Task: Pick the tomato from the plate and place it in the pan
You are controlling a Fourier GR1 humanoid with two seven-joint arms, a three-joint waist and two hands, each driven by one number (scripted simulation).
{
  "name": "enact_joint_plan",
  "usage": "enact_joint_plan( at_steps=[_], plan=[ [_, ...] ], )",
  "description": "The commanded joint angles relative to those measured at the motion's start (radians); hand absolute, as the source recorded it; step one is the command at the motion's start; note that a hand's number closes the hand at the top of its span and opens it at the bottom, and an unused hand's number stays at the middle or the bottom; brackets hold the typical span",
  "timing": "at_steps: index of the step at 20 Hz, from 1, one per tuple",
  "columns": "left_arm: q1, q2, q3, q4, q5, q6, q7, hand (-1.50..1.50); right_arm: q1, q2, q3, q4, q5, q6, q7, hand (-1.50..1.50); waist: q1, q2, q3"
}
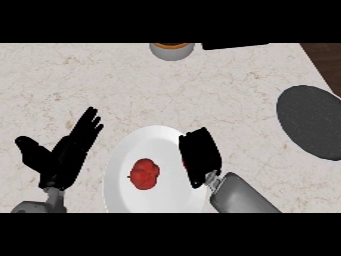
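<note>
A red pepper (145,173) lies on the white plate (132,150), left of the plate's middle. My right hand (200,154) hovers over the plate's right side, just right of the pepper, fingers bent down. A thin red sliver shows at that hand's left edge; I cannot tell what it is. The dark grey pan (317,122) sits at the counter's right edge with nothing in it. My left hand (64,150) rests open on the counter left of the plate, fingers spread.
A grey cup (172,50) with something orange inside stands at the counter's far edge. A black object (236,45) lies beside it to the right. Bare marble counter (232,95) stretches between the plate and the pan.
</note>
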State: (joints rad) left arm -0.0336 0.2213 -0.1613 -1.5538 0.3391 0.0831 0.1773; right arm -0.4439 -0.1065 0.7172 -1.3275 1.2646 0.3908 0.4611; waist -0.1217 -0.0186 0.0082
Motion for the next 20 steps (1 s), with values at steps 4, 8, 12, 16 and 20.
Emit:
enact_joint_plan(
  at_steps=[4,8,12,16,20],
  plan=[
    [0.037,0.008,0.001,-0.027,0.010,-0.017,-0.005,0.00,0.269,-0.030,-0.161,-0.338,0.012,-0.256,0.242,1.50,0.012,-0.010,-0.007],
    [0.054,-0.018,-0.038,-0.041,-0.020,0.008,0.000,0.00,0.331,-0.062,-0.213,-0.617,0.019,-0.319,0.280,1.50,0.034,-0.007,-0.007],
    [0.040,0.017,-0.014,-0.050,0.003,-0.034,0.014,0.00,0.479,-0.058,-0.225,-0.861,-0.030,-0.387,0.297,1.50,0.064,0.003,-0.007],
    [-0.030,0.002,-0.014,-0.031,0.009,-0.042,0.037,0.00,0.586,-0.045,-0.287,-0.968,-0.150,-0.496,0.252,1.50,0.091,0.015,-0.006],
    [-0.034,-0.016,-0.031,-0.032,-0.009,-0.043,0.042,0.00,0.686,-0.074,-0.416,-0.965,-0.316,-0.587,0.162,1.50,0.111,0.018,-0.006]
  ],
)
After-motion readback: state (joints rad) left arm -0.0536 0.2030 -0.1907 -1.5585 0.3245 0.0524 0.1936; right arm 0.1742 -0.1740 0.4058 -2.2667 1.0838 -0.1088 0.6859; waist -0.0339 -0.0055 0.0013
